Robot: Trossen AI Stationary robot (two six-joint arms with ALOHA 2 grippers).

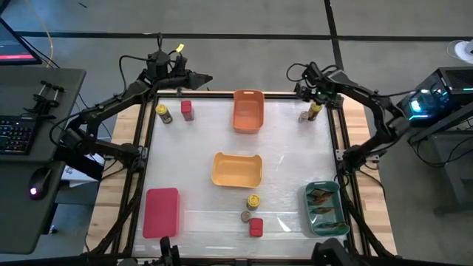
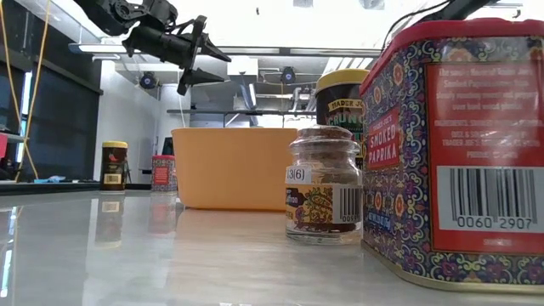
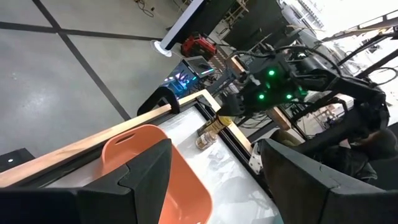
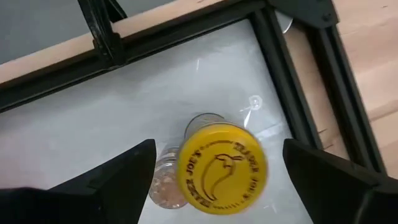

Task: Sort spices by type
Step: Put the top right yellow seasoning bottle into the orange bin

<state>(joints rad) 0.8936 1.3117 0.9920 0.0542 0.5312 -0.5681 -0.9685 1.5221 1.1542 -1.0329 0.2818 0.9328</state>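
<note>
High view showed the table (image 1: 199, 140) from above with four bins on it: an orange bin (image 1: 248, 110) at upper centre, a yellow bin (image 1: 237, 169) in the middle, a red bin (image 1: 162, 213) at lower left and a teal bin (image 1: 324, 209) at lower right, the last holding flat brownish packets (image 1: 325, 198). At the upper left of the frame a yellow-lidded jar (image 1: 163, 113) stood just beside a red tin (image 1: 187, 110). Near the bottom centre another yellow-lidded jar (image 1: 253, 201), a short grey-brown jar (image 1: 246, 216) and a second red tin (image 1: 256, 227) stood close together. At the upper right corner a third yellow-lidded jar (image 1: 315, 111) stood touching or nearly touching a small grey-brown jar (image 1: 304, 117). The right gripper (image 1: 319, 96) was over that pair; in the right wrist view its fingers (image 4: 124, 171) stood wide apart on either side of the yellow lid (image 4: 222, 168), not clamped on it, with the small jar (image 4: 166, 183) just beside. The left gripper (image 1: 198, 78) was at the upper left, above the table's far edge; in the low view it hung high in the air (image 2: 204, 53) with its fingers spread and nothing between them. In the low view the near red tin (image 2: 463, 144) filled the right of the frame, with the short jar (image 2: 323, 183) beside it.
</note>
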